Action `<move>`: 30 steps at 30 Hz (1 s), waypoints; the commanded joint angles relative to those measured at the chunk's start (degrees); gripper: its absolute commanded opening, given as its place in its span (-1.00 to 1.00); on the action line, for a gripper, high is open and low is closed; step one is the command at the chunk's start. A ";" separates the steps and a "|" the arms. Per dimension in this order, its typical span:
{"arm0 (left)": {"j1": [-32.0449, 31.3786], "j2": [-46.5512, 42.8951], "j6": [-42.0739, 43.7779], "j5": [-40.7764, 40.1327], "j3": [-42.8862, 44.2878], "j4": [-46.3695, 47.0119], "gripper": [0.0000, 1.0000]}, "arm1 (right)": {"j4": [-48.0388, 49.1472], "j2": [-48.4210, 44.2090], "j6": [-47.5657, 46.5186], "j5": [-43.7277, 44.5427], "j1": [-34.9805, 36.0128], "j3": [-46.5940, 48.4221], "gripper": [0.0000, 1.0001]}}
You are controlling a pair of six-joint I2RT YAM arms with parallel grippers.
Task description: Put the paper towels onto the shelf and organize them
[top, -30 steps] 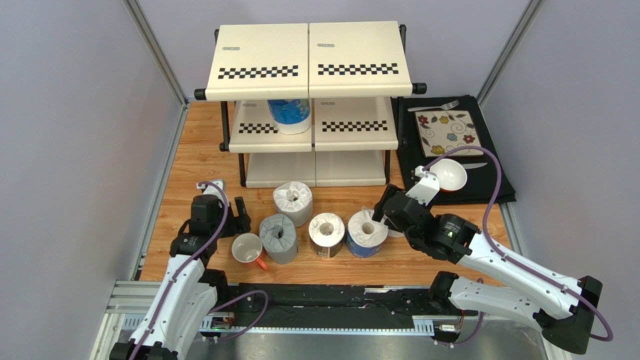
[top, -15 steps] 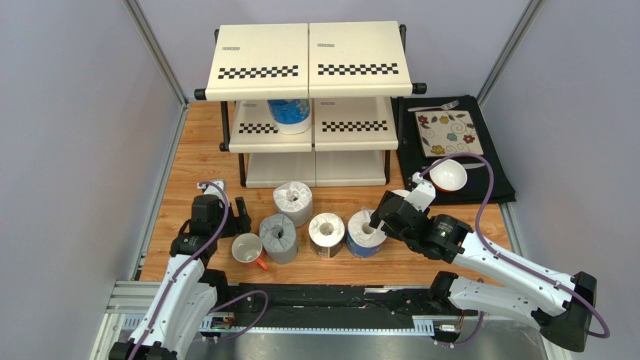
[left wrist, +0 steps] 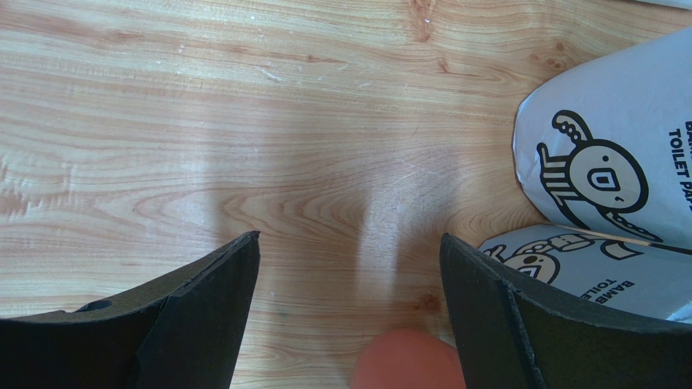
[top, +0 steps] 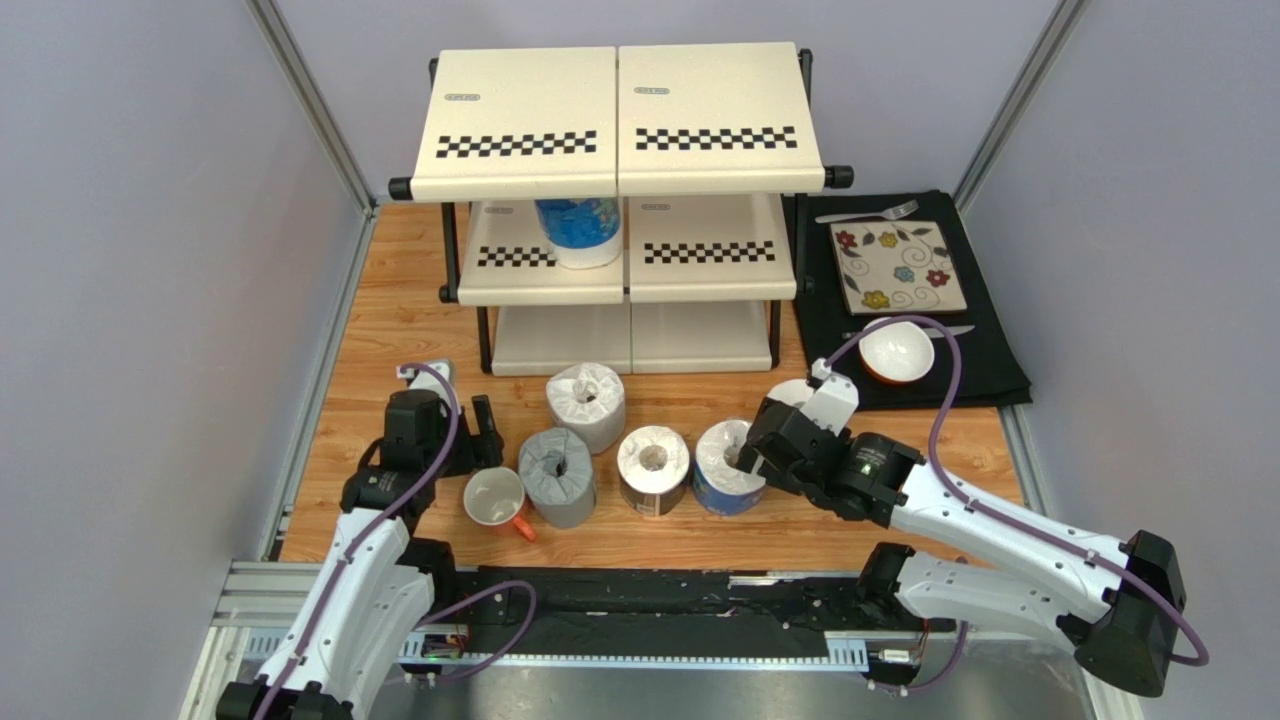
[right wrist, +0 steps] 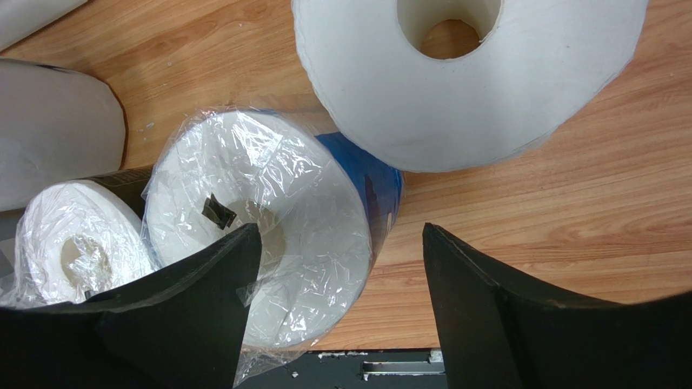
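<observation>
– Where are the rolls?
– One blue roll [top: 579, 228] stands on the middle board of the shelf [top: 526, 105], on its left half. The rest stand on the table [top: 406, 315], in front of the shelf.
– Which ones?
– A white roll [top: 586, 402] is nearest the shelf. Closer to the arms there is a row: a grey roll [top: 558, 473], a dark roll [top: 654, 468] and the other blue roll [top: 726, 468]. A second white roll [right wrist: 471, 81] is just beside the other blue roll. From above, the right arm [top: 992, 518] hides most of it.
– What does the right gripper [right wrist: 339, 235] do?
– It hangs over the other blue roll. Its fingers are wide apart. One finger [right wrist: 187, 324] is over the top of that roll, and the second one is over the wood beside it. It holds nothing.
– And the left gripper [left wrist: 349, 243]?
– Its fingers are spread wide too. Mostly bare wood is between them. It grips nothing.
– Is anything near it?
– Yes, the mug [top: 496, 498]. The mug stands just beside the grey roll, on its left. Its orange handle points to the near edge.
</observation>
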 commanded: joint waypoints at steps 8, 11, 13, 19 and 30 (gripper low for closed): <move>-0.57 0.07 0.92 -0.27 -0.16 0.10 0.80 | 4.25 1.98 0.47 1.22 0.31 -1.14 0.50; -0.66 0.07 0.92 -0.27 -0.16 0.19 0.79 | 4.69 2.51 0.30 1.75 0.31 -1.22 0.50; -0.75 -0.02 0.92 -0.27 -0.16 -0.07 0.79 | 5.30 2.86 0.12 1.84 0.31 -1.40 0.49; -0.92 -0.02 0.84 -0.27 -0.07 -0.07 0.79 | 6.10 4.00 -0.14 1.66 0.31 -1.66 0.45; -1.19 -0.02 0.84 -1.77 -0.07 0.01 0.80 | 7.33 5.23 -0.67 1.84 0.22 -2.54 0.25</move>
